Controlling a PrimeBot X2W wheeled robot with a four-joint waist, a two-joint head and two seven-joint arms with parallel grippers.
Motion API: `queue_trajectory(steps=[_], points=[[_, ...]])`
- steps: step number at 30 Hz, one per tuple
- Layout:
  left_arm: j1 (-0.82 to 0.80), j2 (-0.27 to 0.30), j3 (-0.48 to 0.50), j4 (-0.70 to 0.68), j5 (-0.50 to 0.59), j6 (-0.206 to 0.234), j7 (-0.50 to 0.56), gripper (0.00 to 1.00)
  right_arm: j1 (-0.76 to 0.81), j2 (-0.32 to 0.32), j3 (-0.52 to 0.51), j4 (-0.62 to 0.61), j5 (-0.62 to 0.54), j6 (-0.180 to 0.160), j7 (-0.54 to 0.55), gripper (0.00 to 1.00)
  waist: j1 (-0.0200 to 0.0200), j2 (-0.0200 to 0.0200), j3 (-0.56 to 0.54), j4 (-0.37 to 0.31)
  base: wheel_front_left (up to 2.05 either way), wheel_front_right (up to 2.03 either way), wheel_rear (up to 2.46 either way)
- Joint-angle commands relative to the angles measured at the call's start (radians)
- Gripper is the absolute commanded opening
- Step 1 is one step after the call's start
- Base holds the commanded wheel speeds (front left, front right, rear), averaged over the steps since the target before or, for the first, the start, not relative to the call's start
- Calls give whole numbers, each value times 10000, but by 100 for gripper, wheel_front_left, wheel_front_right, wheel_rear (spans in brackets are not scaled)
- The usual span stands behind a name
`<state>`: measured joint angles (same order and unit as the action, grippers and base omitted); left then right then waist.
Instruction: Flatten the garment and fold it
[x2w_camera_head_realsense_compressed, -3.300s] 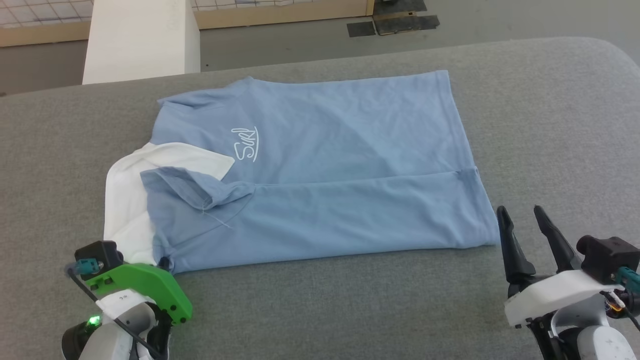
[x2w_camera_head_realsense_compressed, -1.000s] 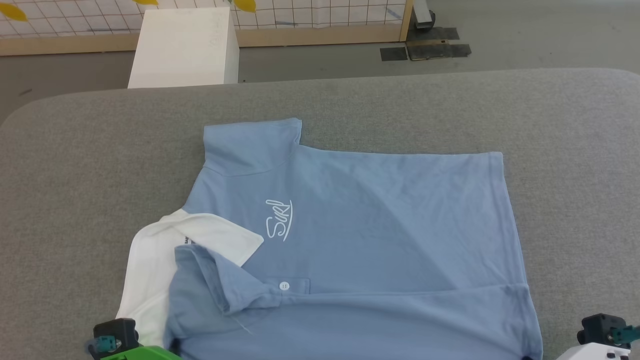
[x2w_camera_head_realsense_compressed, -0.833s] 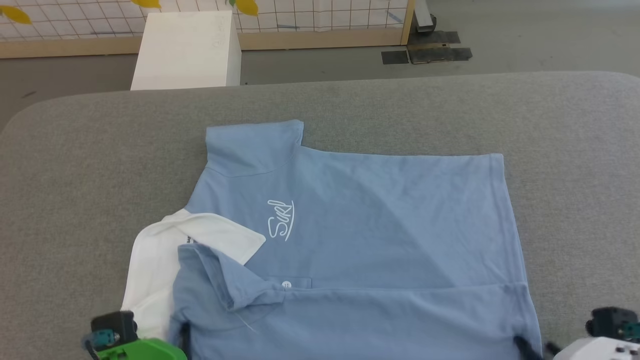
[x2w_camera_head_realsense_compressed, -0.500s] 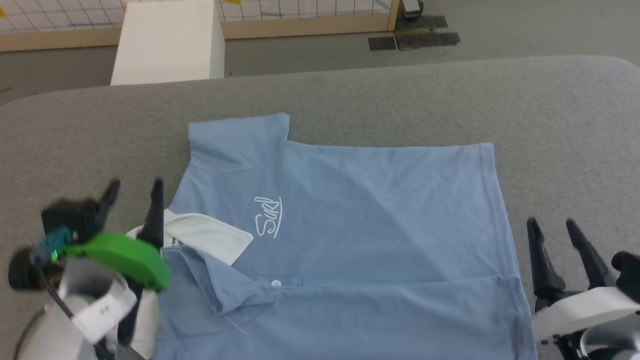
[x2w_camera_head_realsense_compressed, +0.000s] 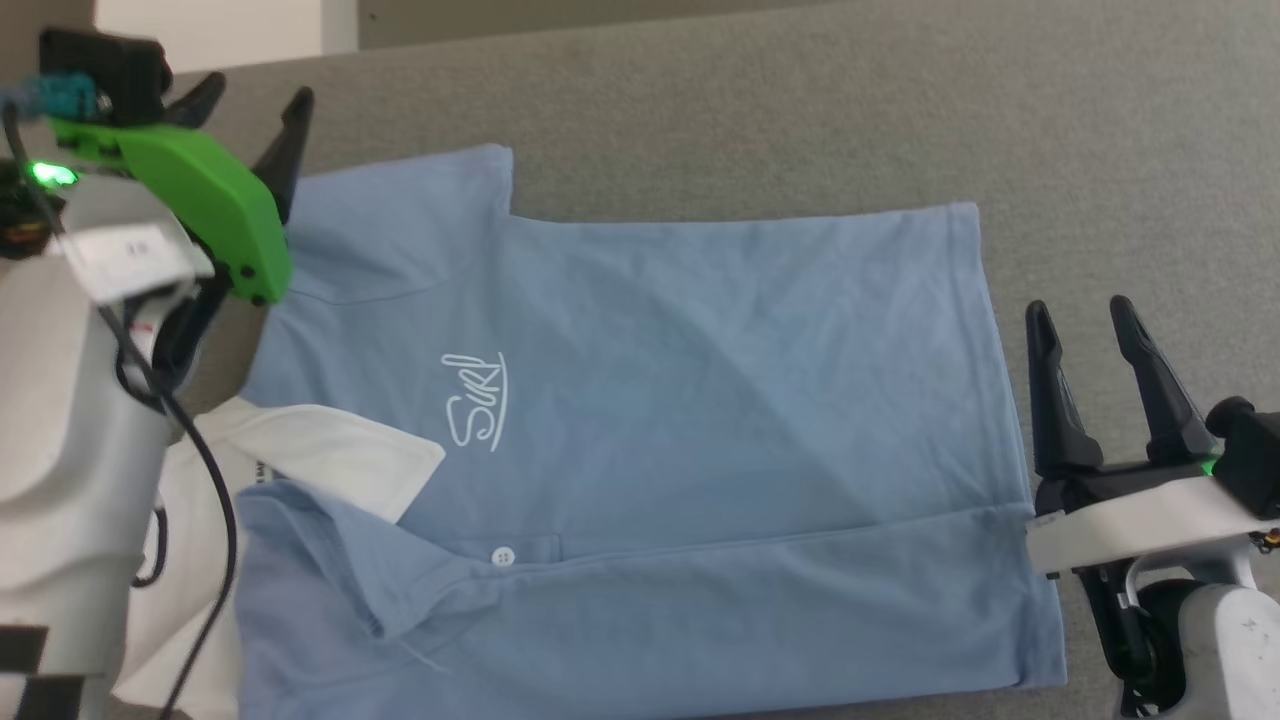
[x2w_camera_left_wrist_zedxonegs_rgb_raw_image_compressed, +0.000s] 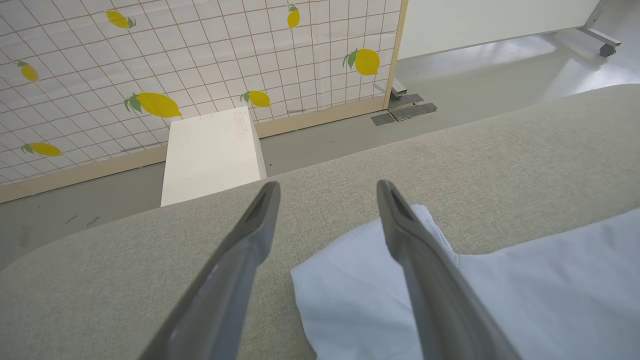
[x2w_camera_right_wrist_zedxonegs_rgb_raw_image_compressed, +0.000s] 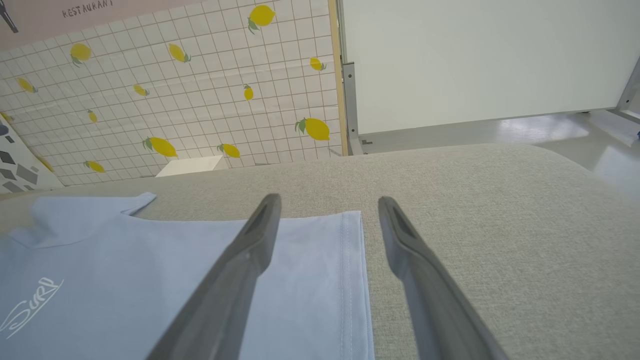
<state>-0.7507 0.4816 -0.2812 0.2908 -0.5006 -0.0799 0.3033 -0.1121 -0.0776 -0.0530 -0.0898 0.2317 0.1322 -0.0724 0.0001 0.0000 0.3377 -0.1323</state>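
The garment (x2w_camera_head_realsense_compressed: 650, 420), a light blue polo shirt with a white script logo and a white button, lies spread on the grey table (x2w_camera_head_realsense_compressed: 800, 90), its near long side folded over and its white collar lining turned out at the left. My left gripper (x2w_camera_head_realsense_compressed: 255, 100) hovers open by the far left sleeve (x2w_camera_left_wrist_zedxonegs_rgb_raw_image_compressed: 360, 265), nothing between its fingers. My right gripper (x2w_camera_head_realsense_compressed: 1078, 310) stands open just off the hem's right edge (x2w_camera_right_wrist_zedxonegs_rgb_raw_image_compressed: 350, 260), also holding nothing.
A white box (x2w_camera_left_wrist_zedxonegs_rgb_raw_image_compressed: 210, 155) stands on the floor beyond the table's far edge, before a lemon-patterned tiled partition (x2w_camera_left_wrist_zedxonegs_rgb_raw_image_compressed: 150, 60). Bare grey tabletop (x2w_camera_right_wrist_zedxonegs_rgb_raw_image_compressed: 500, 210) stretches right of the shirt and beyond it.
Both grippers let go of the shirt's near edge, opened and rose. The left arm swung forward to the far sleeve. The head camera tilted down.
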Motion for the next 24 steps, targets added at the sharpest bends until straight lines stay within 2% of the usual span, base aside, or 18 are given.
queue_trajectory(steps=[1,4,9,14,17,20,21,22,23,24], points=[[-411,158,-110,336,-159,-66,515,100,-230,-20,125,74,72,-15,-102,100,-1,0,733,-611,0,0,0],[-970,308,-309,984,-92,63,1650,100,-403,-27,227,200,146,-15,-132,100,-1,0,996,-809,0,0,0],[-1469,537,-452,1802,-15,755,3649,100,-624,-15,353,348,292,-15,-267,100,-1,0,1364,-1116,0,0,0],[-1359,653,-573,2033,-161,1310,5433,100,-730,-28,417,485,347,-15,-365,100,-1,0,1491,-1259,0,0,0],[-1261,726,-536,1792,-170,1638,5808,100,-830,-36,418,521,352,-15,-369,100,-1,0,1541,-1297,0,0,0],[-1162,792,-554,1539,-131,1759,5860,100,-967,-60,430,539,344,-15,-332,100,-1,0,1558,-1299,0,0,0],[-1143,830,-547,1460,-149,1742,5866,97,-1057,-110,462,546,319,-15,-299,100,-1,0,1568,-1298,0,0,0],[-1146,868,-547,1381,-140,1721,5827,70,-1156,-154,487,548,296,-15,-284,100,-1,0,1574,-1299,0,0,0],[-1146,922,-571,1265,-86,1713,5768,23,-1314,-233,547,565,247,-15,-227,100,-1,0,1578,-1304,0,0,0],[-1145,971,-596,1189,-52,1687,5746,0,-1469,-295,594,589,205,-15,-155,100,-1,0,1581,-1311,0,0,0]])
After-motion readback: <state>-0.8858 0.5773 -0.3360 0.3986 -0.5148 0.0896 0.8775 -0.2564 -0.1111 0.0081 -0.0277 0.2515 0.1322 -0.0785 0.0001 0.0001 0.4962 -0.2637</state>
